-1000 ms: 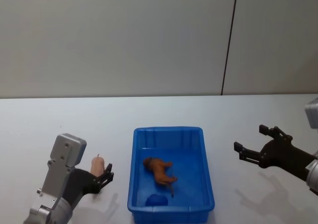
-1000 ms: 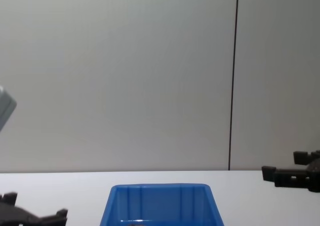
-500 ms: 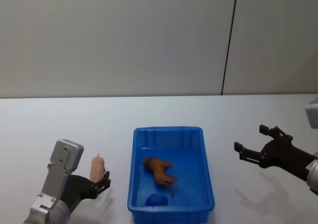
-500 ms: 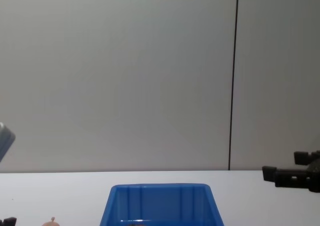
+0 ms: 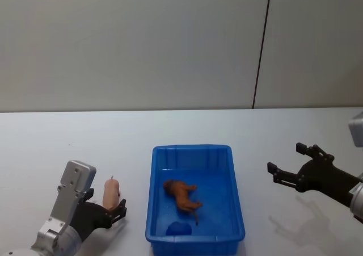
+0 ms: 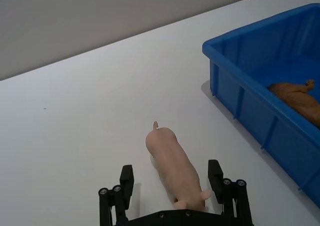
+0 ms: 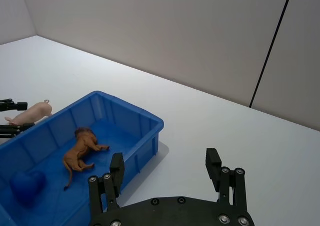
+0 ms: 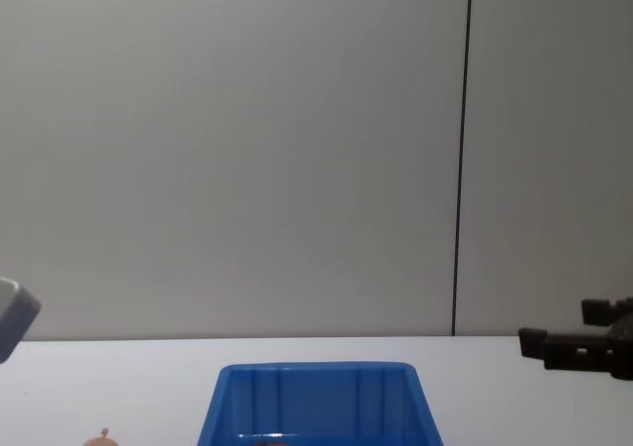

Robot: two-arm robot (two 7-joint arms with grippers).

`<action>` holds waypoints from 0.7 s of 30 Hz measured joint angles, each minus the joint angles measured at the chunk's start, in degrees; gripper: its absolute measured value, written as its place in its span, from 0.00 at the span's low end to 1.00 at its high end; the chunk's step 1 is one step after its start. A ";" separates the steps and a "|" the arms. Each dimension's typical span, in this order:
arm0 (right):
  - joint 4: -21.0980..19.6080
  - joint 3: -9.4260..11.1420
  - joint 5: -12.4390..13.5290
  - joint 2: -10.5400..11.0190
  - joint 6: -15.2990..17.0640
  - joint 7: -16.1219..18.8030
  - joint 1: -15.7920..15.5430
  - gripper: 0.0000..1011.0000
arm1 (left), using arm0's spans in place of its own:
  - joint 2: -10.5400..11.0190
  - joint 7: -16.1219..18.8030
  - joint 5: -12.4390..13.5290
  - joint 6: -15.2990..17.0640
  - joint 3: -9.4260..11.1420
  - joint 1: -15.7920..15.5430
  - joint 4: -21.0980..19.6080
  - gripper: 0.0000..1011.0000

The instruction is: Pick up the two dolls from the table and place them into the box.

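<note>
A pink doll (image 5: 109,194) (image 6: 172,166) (image 7: 29,114) lies on the white table (image 5: 68,137), just left of the blue box (image 5: 191,149) (image 6: 260,25) (image 7: 130,108) (image 8: 316,372). My left gripper (image 5: 120,208) (image 6: 171,172) is open, with one finger on each side of the doll's near end and a gap to it on both sides. A brown doll (image 5: 181,194) (image 6: 297,96) (image 7: 80,153) lies inside the box. To the right of the box, above the table, my right gripper (image 5: 285,158) (image 7: 165,158) (image 8: 559,327) hangs open with nothing in it.
A small blue object (image 5: 178,229) (image 7: 25,183) lies in the box's near end beside the brown doll. A grey wall with a dark vertical seam (image 5: 261,46) stands behind the table's far edge.
My left gripper has drawn back toward me and lower, uncovering more of the pink doll. The pink doll, the box and my right arm have not moved.
</note>
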 joint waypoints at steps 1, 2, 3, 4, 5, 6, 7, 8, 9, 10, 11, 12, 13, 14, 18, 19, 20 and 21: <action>0.00 0.00 0.00 0.00 0.00 0.00 0.00 0.99 | -0.21 -0.50 0.05 -0.23 -0.03 -0.31 0.75 0.93; 0.00 0.00 0.00 0.00 0.00 0.00 0.00 0.99 | -0.21 -0.50 0.05 -0.23 -0.03 -0.31 0.75 0.91; 0.00 0.00 0.00 0.00 0.00 0.00 0.00 0.99 | -0.41 -0.92 0.10 -0.47 -0.07 -0.60 1.48 0.89; 0.00 0.00 0.00 0.00 0.00 0.00 0.00 0.99 | -0.50 -1.22 0.12 -0.63 -0.08 -0.72 1.81 0.87; 0.00 0.00 0.00 0.00 0.00 0.00 0.00 0.99 | -0.67 -1.61 0.15 -0.85 -0.11 -0.95 2.42 0.82; 0.00 0.00 0.00 0.00 0.00 0.00 0.00 0.99 | -0.67 -1.61 0.15 -0.85 -0.11 -0.95 2.42 0.82; 0.00 0.00 0.00 0.00 0.00 0.00 0.00 0.99 | -0.84 -1.92 0.18 -1.04 -0.14 -1.21 3.04 0.79; 0.00 0.00 0.00 0.00 0.00 0.00 0.00 0.99 | -0.92 -2.12 0.19 -1.15 -0.15 -1.31 3.30 0.75; 0.00 0.00 0.00 0.00 0.00 0.00 0.00 0.99 | -1.05 -2.40 0.20 -1.29 -0.18 -1.49 3.75 0.73; 0.00 0.00 0.00 0.00 0.00 0.00 0.00 0.99 | -1.11 -2.51 0.21 -1.35 -0.19 -1.61 3.97 0.70; 0.00 0.00 0.00 0.00 0.00 0.00 0.00 0.99 | -1.18 -2.64 0.21 -1.40 -0.21 -1.68 4.22 0.70; 0.00 0.00 0.00 0.00 0.00 0.00 0.00 0.99 | -1.28 -2.88 0.22 -1.50 -0.23 -1.82 4.58 0.62; 0.00 0.00 0.00 0.00 0.00 0.00 0.00 0.99 | -1.34 -3.03 0.23 -1.56 -0.24 -1.88 4.75 0.60; 0.00 0.00 0.00 0.00 0.00 0.00 0.00 0.99 | -1.42 -3.23 0.26 -1.62 -0.26 -1.99 5.03 0.58; 0.00 0.00 0.00 0.00 0.00 0.00 0.00 0.99 | -1.58 -3.54 0.33 -1.78 -0.32 -2.18 5.52 0.46; 0.00 0.00 0.00 0.00 0.00 0.00 0.00 0.99 | -1.67 -3.67 0.35 -1.86 -0.33 -2.25 5.70 0.42; 0.00 0.00 0.00 0.00 0.00 0.00 0.00 0.99 | -1.70 -3.73 0.36 -1.90 -0.35 -2.28 5.75 0.42; 0.00 0.00 0.00 0.00 0.00 0.00 0.00 0.99 | -1.75 -3.82 0.41 -2.02 -0.37 -2.33 5.83 0.39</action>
